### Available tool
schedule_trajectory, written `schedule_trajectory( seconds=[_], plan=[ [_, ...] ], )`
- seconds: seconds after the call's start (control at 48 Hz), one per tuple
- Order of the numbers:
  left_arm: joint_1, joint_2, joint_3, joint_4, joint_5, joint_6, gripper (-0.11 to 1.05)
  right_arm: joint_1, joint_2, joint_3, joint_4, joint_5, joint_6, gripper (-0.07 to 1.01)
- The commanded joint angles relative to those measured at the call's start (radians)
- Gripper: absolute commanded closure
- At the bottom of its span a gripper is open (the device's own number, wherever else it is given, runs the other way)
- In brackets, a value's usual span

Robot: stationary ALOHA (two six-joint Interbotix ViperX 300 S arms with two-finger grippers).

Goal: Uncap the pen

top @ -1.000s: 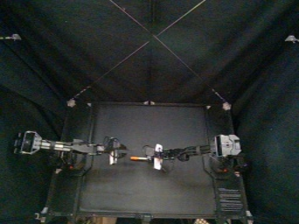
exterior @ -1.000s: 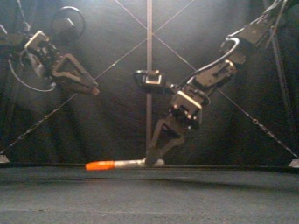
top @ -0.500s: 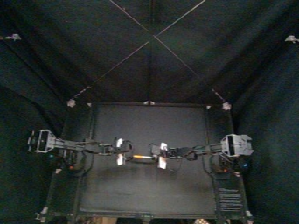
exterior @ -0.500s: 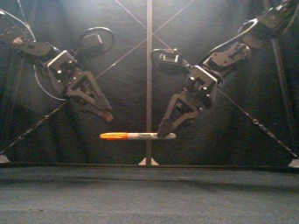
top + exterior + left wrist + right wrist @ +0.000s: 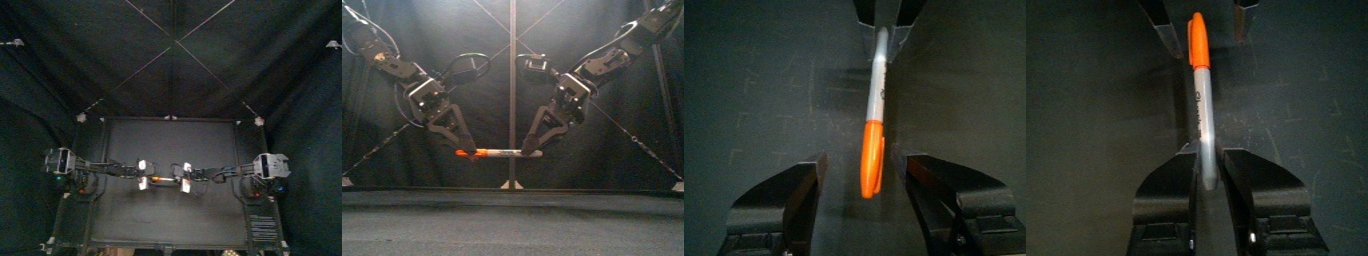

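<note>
Since a few moments ago the left gripper (image 5: 460,149) has swung down and inward, from well left of the pen (image 5: 502,154) to its orange cap (image 5: 871,160). The pen and the right gripper (image 5: 533,152) have risen a little. Nearest lies the black table (image 5: 513,225). Above it the pen hangs level in the air, clear of the surface, so that each arm can reach one end. The right gripper is clamped on the pale barrel, likely to steady it for the pull. The left gripper's jaws stand apart on either side of the cap, with gaps on both sides, gripping nothing yet. Behind hangs the black curtain (image 5: 489,100).
</note>
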Motion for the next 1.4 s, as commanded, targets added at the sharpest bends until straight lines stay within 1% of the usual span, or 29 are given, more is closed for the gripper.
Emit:
schedule_trajectory(
  seconds=[0.021, 0.062, 0.125, 0.167, 0.188, 0.25, 0.312, 0.417, 0.438, 0.5, 0.562, 0.583, 0.604, 0.708, 0.75, 0.771, 0.792, 0.917, 0.979, 1.042, 1.188, 1.396],
  plan=[
    [-0.002, -0.003, -0.018, -0.003, 0.005, -0.0015, 0.07, -0.005, -0.040, -0.009, 0.000, -0.009, -0.002, 0.39],
    [-0.002, -0.003, -0.018, -0.003, 0.005, -0.0015, 0.07, -0.008, -0.040, -0.009, -0.002, -0.009, -0.002, 0.39],
    [-0.002, -0.002, -0.017, -0.002, 0.005, 0.0015, 0.09, -0.009, -0.040, -0.009, -0.002, -0.009, -0.002, 0.39],
    [-0.002, -0.002, -0.017, -0.002, 0.005, 0.0015, 0.10, -0.011, -0.040, -0.008, -0.002, -0.011, -0.002, 0.39],
    [-0.002, -0.002, -0.017, 0.000, 0.005, 0.0031, 0.12, -0.011, -0.040, -0.008, -0.002, -0.011, -0.002, 0.39],
    [-0.002, 0.002, -0.018, 0.008, 0.005, 0.0031, 0.18, -0.011, -0.040, -0.006, 0.000, -0.011, -0.002, 0.39],
    [-0.002, 0.003, -0.020, 0.021, 0.003, 0.0031, 0.26, -0.011, -0.040, -0.003, 0.002, -0.011, 0.000, 0.40],
    [-0.002, 0.005, -0.020, 0.029, -0.002, 0.0031, 0.37, -0.009, -0.041, 0.005, 0.003, -0.009, 0.000, 0.39],
    [0.000, 0.003, -0.020, 0.031, -0.003, 0.0046, 0.39, -0.011, -0.041, 0.006, 0.003, -0.011, 0.000, 0.39],
    [0.005, 0.000, -0.012, 0.037, -0.006, 0.0046, 0.44, -0.011, -0.044, 0.017, 0.005, -0.011, 0.000, 0.39],
    [0.006, -0.008, -0.003, 0.043, -0.012, 0.0046, 0.44, -0.011, -0.057, 0.037, 0.008, -0.020, 0.002, 0.39],
    [0.008, -0.011, 0.002, 0.044, -0.014, 0.0031, 0.44, -0.011, -0.061, 0.043, 0.009, -0.025, 0.002, 0.39],
    [0.008, -0.015, 0.005, 0.046, -0.015, 0.0046, 0.44, -0.011, -0.067, 0.051, 0.012, -0.029, 0.002, 0.39],
    [0.008, -0.035, 0.029, 0.048, -0.028, 0.0046, 0.44, -0.012, -0.098, 0.097, 0.029, -0.071, 0.002, 0.40],
    [0.008, -0.051, 0.043, 0.049, -0.034, 0.0046, 0.44, -0.015, -0.117, 0.121, 0.038, -0.092, 0.002, 0.40],
    [0.008, -0.055, 0.051, 0.048, -0.035, 0.0031, 0.44, -0.017, -0.123, 0.132, 0.041, -0.100, 0.002, 0.39],
    [0.009, -0.061, 0.055, 0.048, -0.038, 0.0046, 0.44, -0.018, -0.129, 0.141, 0.046, -0.106, 0.002, 0.39],
    [0.009, -0.109, 0.092, 0.055, -0.055, 0.0046, 0.44, -0.021, -0.163, 0.190, 0.061, -0.130, 0.002, 0.40],
    [0.009, -0.135, 0.110, 0.061, -0.057, 0.0046, 0.44, -0.021, -0.176, 0.206, 0.067, -0.143, 0.002, 0.39],
    [0.009, -0.155, 0.121, 0.064, -0.058, 0.0046, 0.44, -0.023, -0.187, 0.221, 0.067, -0.161, 0.000, 0.40],
    [0.009, -0.206, 0.153, 0.066, -0.058, 0.0046, 0.44, -0.023, -0.195, 0.244, 0.063, -0.181, 0.000, 0.39],
    [0.009, -0.259, 0.184, 0.066, -0.058, 0.0031, 0.44, -0.021, -0.195, 0.255, 0.054, -0.221, -0.002, 0.39]
  ],
)
